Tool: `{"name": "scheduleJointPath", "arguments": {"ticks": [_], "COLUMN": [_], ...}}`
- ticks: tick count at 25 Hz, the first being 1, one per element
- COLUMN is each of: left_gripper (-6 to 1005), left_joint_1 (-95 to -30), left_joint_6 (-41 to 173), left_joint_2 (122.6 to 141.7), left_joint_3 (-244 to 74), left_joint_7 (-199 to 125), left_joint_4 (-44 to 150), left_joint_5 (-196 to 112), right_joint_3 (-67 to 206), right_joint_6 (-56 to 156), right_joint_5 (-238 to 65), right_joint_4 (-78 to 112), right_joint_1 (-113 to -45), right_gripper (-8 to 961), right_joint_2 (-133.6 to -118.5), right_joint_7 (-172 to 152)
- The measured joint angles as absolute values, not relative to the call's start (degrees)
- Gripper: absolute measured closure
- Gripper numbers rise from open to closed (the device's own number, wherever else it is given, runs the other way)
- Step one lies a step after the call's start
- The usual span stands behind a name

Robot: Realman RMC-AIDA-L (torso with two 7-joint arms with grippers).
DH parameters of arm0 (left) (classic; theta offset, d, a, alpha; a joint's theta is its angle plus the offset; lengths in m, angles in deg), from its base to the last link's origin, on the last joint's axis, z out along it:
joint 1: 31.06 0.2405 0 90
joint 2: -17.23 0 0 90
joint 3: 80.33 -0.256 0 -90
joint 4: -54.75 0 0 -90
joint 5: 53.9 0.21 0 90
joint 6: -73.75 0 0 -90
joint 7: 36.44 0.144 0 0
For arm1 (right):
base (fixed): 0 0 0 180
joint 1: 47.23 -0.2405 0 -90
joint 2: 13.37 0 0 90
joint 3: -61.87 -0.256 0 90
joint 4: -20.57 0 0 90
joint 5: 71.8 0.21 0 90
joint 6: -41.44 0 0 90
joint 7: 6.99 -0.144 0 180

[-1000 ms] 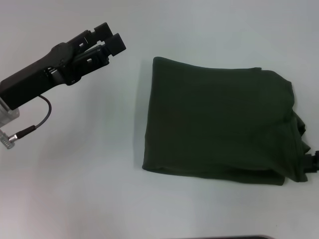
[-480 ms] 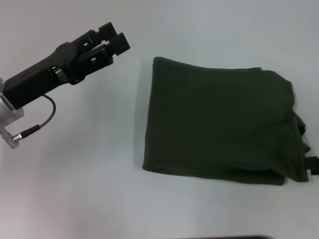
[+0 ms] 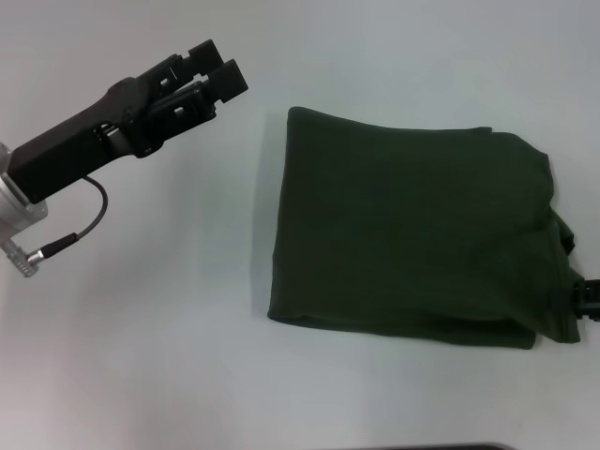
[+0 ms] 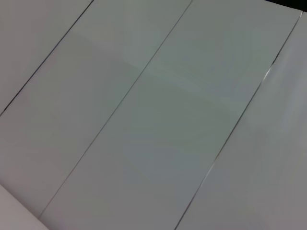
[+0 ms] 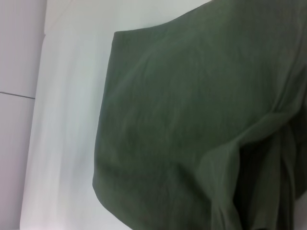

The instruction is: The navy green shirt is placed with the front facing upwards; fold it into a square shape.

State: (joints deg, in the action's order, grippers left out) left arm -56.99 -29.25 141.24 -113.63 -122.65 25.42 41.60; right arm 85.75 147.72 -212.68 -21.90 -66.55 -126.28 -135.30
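The navy green shirt [image 3: 412, 239] lies folded into a rough rectangle on the white table, right of centre, and no print shows on its upper face. Loose bunched layers stick out along its right edge [image 3: 562, 281]. My left gripper [image 3: 216, 70] hangs raised in the air to the left of the shirt, well apart from it and holding nothing. Only a black sliver of my right gripper [image 3: 589, 302] shows at the shirt's near right corner. In the right wrist view the shirt [image 5: 192, 120] fills most of the picture, with creased folds on one side.
The white table [image 3: 169, 328] spreads all around the shirt. A black cable [image 3: 84, 220] hangs under the left arm. The left wrist view holds only pale panels with thin dark seams [image 4: 120, 103]. A dark edge [image 3: 441, 447] shows at the near side.
The left gripper has drifted slightly to the right. At the right edge, the black part of the right gripper has shifted a little. The shirt has not moved.
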Motion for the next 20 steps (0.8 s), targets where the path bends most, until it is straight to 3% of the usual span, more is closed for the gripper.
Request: {"name": "scheduleJointPath", "arguments": {"ticks": [7,12,20], "left_gripper": [79,79,79], "left_joint_1": [-57.1,-57.2,-57.4], "left_joint_6": [-28.6,-28.2,-27.8], "left_joint_2": [141.24,141.31,141.27], "left_joint_3": [-113.6,-113.6,-113.6], "left_joint_7": [-122.6,-122.5,-121.7], "left_joint_4": [25.4,25.5,26.9], "left_joint_5": [41.6,41.6,41.1], "right_joint_3": [86.2,86.1,85.2], "right_joint_6": [147.1,147.1,145.3], "right_joint_5": [-213.0,-213.2,-213.2], "right_joint_4": [-21.7,-21.7,-21.8], "right_joint_1": [-66.4,-65.5,-64.6], "right_gripper": [490,503,824], "right_joint_2": [-126.91,-126.09,-125.36], "right_joint_7": [-134.0,-133.8,-134.0]}}
